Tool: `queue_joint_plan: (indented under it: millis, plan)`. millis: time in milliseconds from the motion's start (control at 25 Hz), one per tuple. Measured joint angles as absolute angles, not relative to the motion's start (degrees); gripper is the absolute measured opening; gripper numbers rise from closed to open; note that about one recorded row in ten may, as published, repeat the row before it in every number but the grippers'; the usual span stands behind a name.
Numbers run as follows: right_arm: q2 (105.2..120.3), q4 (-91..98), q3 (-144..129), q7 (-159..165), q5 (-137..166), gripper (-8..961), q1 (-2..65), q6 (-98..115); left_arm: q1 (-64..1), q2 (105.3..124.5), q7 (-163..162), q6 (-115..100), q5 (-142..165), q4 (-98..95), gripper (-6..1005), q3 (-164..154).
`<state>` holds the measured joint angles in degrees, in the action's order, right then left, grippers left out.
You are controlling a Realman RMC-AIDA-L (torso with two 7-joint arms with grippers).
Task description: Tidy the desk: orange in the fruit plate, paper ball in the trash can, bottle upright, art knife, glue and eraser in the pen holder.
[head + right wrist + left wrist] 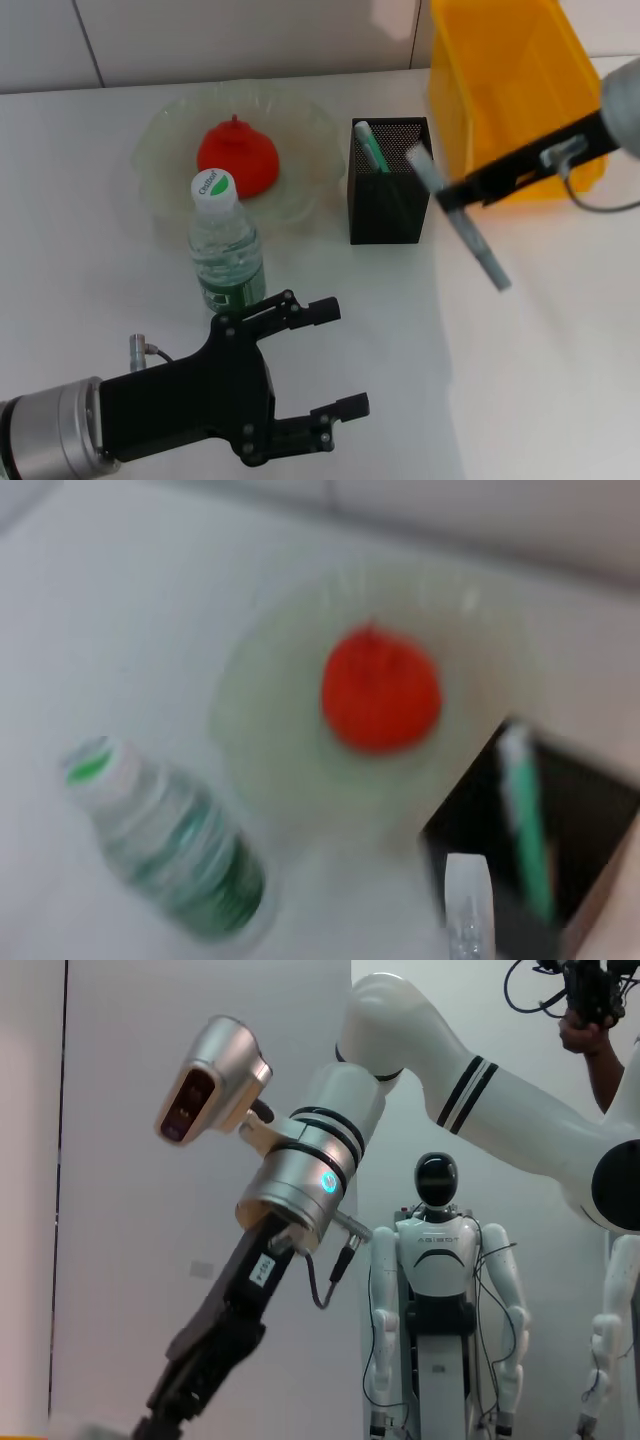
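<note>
Art knife (462,220), grey and tilted, is clamped in the right gripper (452,192) just beside and above the black mesh pen holder (390,190), which holds a green item. Orange (238,158) sits in the fruit plate (160,150); bottle (226,245) stands upright. Left gripper (325,360) hovers near the bottle, jaws wide apart, empty.

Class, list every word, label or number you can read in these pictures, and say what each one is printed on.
Bottle cap: green print, too small to read.
Bottle label: green band, print unreadable.
Tag on the right arm, left wrist view: too small to read.
Chest of the standing robot, left wrist view: AGIBOT.
</note>
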<state>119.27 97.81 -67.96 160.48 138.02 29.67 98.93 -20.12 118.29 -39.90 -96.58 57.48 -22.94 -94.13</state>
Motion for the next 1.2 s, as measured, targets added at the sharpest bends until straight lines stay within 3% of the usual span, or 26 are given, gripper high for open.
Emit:
queue_joint_plan:
  millis: [360,1200]
  plan:
    - [119.61,100.0,-65.5,147.9,135.4,116,23.2,76.9,-20.4,118.34,-39.9,-96.7,57.5,-22.9,785,-94.1]
    - [119.43,76.7,-77.1,126.5,119.2,109,23.6,50.1,-21.6,118.39,-40.2,-96.7,57.5,-22.9,785,-94.1]
